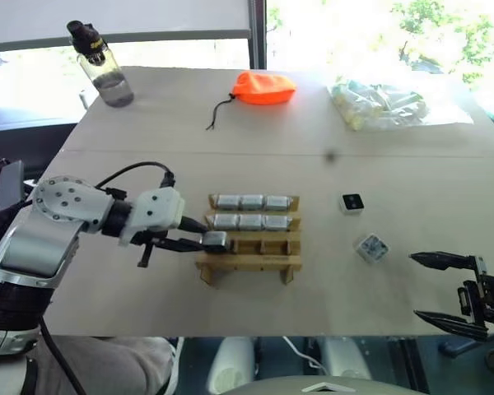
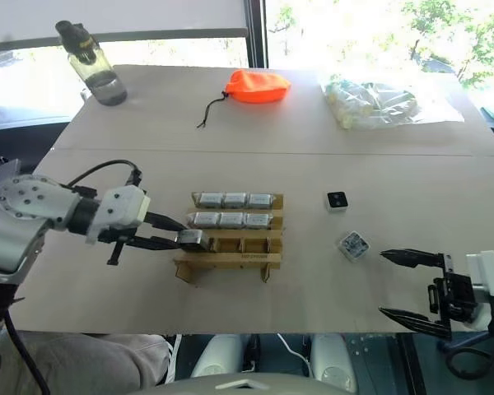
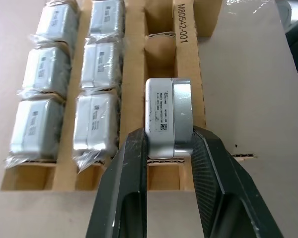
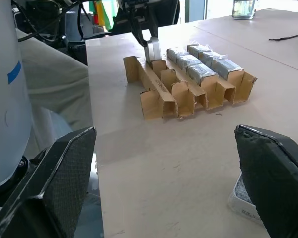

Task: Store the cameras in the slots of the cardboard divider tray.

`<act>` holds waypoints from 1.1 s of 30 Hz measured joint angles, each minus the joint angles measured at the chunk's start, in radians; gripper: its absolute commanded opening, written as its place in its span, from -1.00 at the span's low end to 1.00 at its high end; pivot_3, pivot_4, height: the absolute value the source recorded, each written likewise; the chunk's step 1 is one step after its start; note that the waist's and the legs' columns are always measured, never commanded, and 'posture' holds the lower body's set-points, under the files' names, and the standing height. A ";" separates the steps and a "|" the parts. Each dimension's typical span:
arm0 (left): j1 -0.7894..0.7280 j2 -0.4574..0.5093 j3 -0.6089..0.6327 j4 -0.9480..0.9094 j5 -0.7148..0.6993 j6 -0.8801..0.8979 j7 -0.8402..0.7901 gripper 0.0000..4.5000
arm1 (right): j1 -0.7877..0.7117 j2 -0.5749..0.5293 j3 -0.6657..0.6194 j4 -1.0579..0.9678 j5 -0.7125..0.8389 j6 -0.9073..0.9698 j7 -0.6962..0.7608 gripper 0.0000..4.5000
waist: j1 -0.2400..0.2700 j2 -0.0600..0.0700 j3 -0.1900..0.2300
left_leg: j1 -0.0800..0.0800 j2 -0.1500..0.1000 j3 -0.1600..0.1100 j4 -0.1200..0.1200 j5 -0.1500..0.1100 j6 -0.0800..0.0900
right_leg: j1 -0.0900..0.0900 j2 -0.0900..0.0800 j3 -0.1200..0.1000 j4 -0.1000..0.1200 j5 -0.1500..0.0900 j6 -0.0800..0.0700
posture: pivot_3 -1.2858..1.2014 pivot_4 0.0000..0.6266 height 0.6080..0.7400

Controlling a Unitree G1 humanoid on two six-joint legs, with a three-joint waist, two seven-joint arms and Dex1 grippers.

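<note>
The cardboard divider tray (image 1: 255,262) lies mid-table. Its back and middle rows each hold three plastic-wrapped silver-grey cameras (image 1: 251,202). My left gripper (image 1: 210,240) is shut on another camera (image 3: 168,116) and holds it edge-down at the front row's left-end slot; the other two front slots (image 3: 159,44) are empty. Two loose cameras lie to the tray's right, one with its black lens face up (image 1: 351,202), one nearer me (image 1: 371,248). My right gripper (image 1: 432,288) stands open and empty by the table's front right edge, apart from both.
An orange drawstring pouch (image 1: 263,87), a clear water bottle (image 1: 99,64) and a clear bag of pale tubes (image 1: 379,103) sit along the table's far side. The two loose cameras lie between the tray and the right gripper.
</note>
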 measured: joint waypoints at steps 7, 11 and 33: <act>0.013 -0.002 -0.030 -0.001 0.018 0.028 0.033 -0.71 | 0.025 0.020 -0.019 0.014 -0.001 -0.008 0.005 0.97 | -0.001 0.000 0.000 | 0.000 0.000 0.000 0.000 0.000 0.000 | 0.000 0.000 0.000 0.000 0.000 0.000 | 0.03 -0.52 0.78; 0.013 -0.007 -0.037 -0.018 0.012 0.123 0.060 -0.71 | 0.029 0.028 -0.021 0.016 -0.002 -0.014 0.007 0.97 | -0.002 0.000 0.000 | 0.000 0.000 0.000 0.000 0.000 0.000 | 0.000 0.000 0.000 0.000 0.000 0.001 | 0.03 -0.52 0.78; 0.000 -0.006 0.052 -0.083 -0.143 0.331 0.061 0.96 | 0.041 0.035 -0.039 0.041 -0.002 -0.025 0.011 1.00 | -0.001 0.000 0.000 | 0.000 0.000 0.000 0.000 0.000 0.000 | 0.000 0.000 0.001 0.000 0.000 0.001 | 0.03 -0.52 0.78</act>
